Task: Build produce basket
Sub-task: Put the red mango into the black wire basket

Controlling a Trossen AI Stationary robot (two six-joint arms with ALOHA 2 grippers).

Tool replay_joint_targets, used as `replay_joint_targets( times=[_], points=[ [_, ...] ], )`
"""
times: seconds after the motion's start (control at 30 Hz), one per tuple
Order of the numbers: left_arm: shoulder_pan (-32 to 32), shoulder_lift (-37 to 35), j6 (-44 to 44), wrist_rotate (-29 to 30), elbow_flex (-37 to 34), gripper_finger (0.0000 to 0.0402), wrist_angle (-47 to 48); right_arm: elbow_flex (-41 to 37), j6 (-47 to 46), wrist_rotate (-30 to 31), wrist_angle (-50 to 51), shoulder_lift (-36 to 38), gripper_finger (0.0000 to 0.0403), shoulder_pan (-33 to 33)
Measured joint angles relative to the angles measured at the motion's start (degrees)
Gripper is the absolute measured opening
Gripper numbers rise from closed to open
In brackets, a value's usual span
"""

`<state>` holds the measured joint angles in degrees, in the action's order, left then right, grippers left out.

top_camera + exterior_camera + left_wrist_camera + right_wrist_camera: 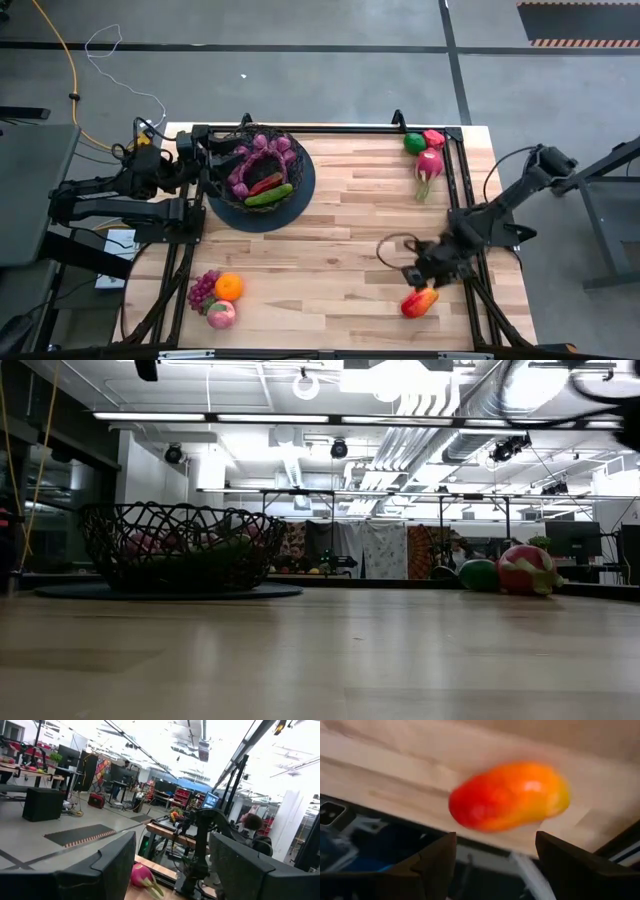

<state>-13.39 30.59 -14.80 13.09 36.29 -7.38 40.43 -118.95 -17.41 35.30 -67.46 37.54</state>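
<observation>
Hovering with fingers spread and empty, the right gripper (pixel 418 278) lines up on the red-orange mango (pixel 419 301) at lower right; left gripper (pixel 222 160), open and empty, waits over the round black wire-mesh basket (pixel 262 170) upper left.

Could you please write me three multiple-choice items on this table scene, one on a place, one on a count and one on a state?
1. Where does the mango lie?
A. in the basket
B. on the table near the right gripper
C. beside the orange

2. How many pieces of produce lie in the group with the orange?
A. three
B. one
C. five

3. How is the right gripper?
A. shut on the mango
B. shut on a pepper
C. open, holding nothing

Key: B, the mango rests on the wood by that gripper; A, grapes, orange and peach; C, the right wrist view shows its fingers apart, short of the mango.
</observation>
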Motion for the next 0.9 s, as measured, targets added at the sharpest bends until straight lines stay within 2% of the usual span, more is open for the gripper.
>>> replay_joint_targets(
  times=[0.1,0.2,0.73,0.9],
  points=[
    [0.0,0.0,0.0,0.0,0.0,0.0241,0.0,-3.3,-9.3,1.6,-7.0,0.0,0.0261,5.0],
    [0.0,0.0,0.0,0.0,0.0,0.0241,0.0,-3.9,-14.7,3.9,-6.7,0.0,0.0261,8.1],
    [0.0,0.0,0.0,0.0,0.0,0.0241,0.0,-3.9,-15.1,5.3,-4.7,-0.1,0.0261,9.4],
    [0.0,0.0,0.0,0.0,0.0,0.0241,0.0,-3.9,-15.1,5.2,-5.2,-2.2,0.0261,9.3]
  ],
)
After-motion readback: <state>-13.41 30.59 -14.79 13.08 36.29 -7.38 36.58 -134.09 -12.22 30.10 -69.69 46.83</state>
